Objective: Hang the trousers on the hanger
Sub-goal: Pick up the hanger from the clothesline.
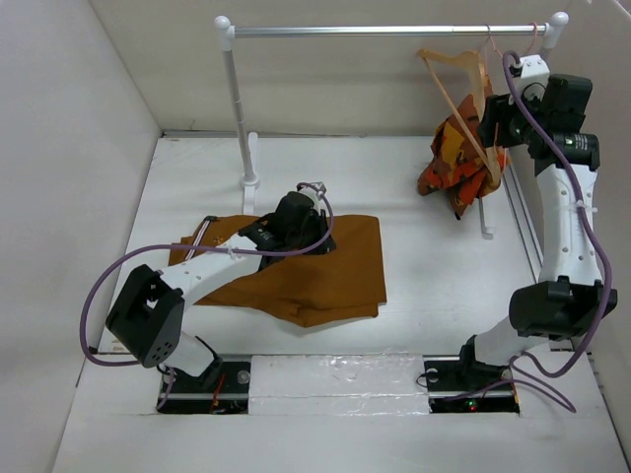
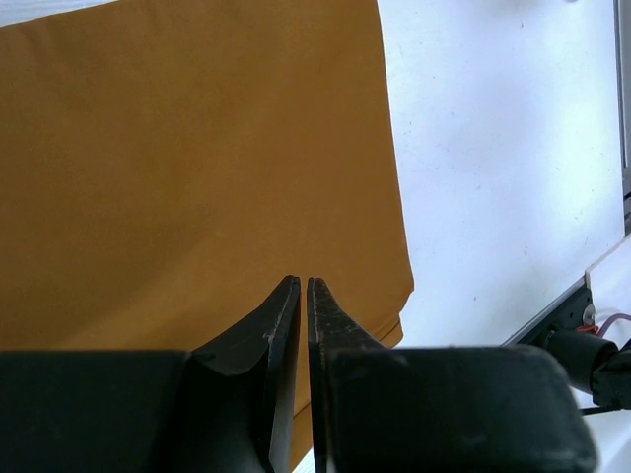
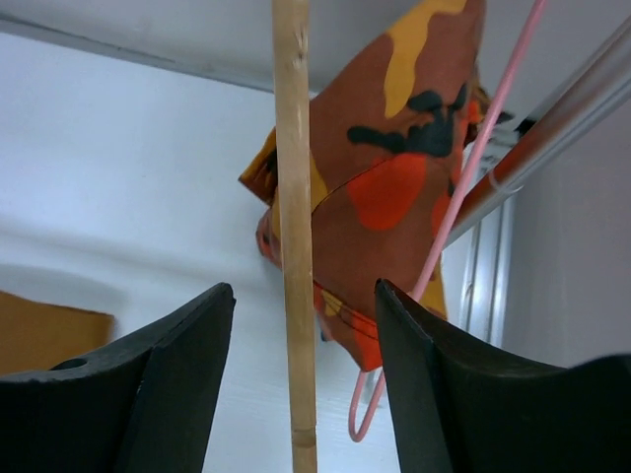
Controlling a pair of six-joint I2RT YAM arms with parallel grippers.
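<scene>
The rust-brown trousers (image 1: 325, 271) lie folded flat on the white tabletop (image 1: 444, 256), left of centre and nearer the arms than the rail, with one straight edge facing right and bare tabletop beyond it. The left arm reaches over them from the near left. In its wrist view, the left pincer (image 2: 303, 286) is closed to a thin slit with nothing seen between the fingers (image 2: 281, 315). Its tips sit over the brown cloth close to that right edge (they are held above the fabric, not touching it). At the far right a metal rail (image 1: 394, 31) spans the back on white posts, and the pale wooden hanger (image 1: 463, 99) hangs from it by its hook, tilted and well apart from the trousers. Next to it hangs an orange, red and yellow patterned garment (image 1: 458, 163) on a thin pink wire hanger (image 3: 473, 197). The right arm is raised to this corner. The right pincer (image 3: 304, 288) stands wide, with one wooden bar of the hanger running upright between its fingers (image 3: 177, 374), a gap on each side, so nothing is gripped. The patterned garment hangs just behind that bar.
</scene>
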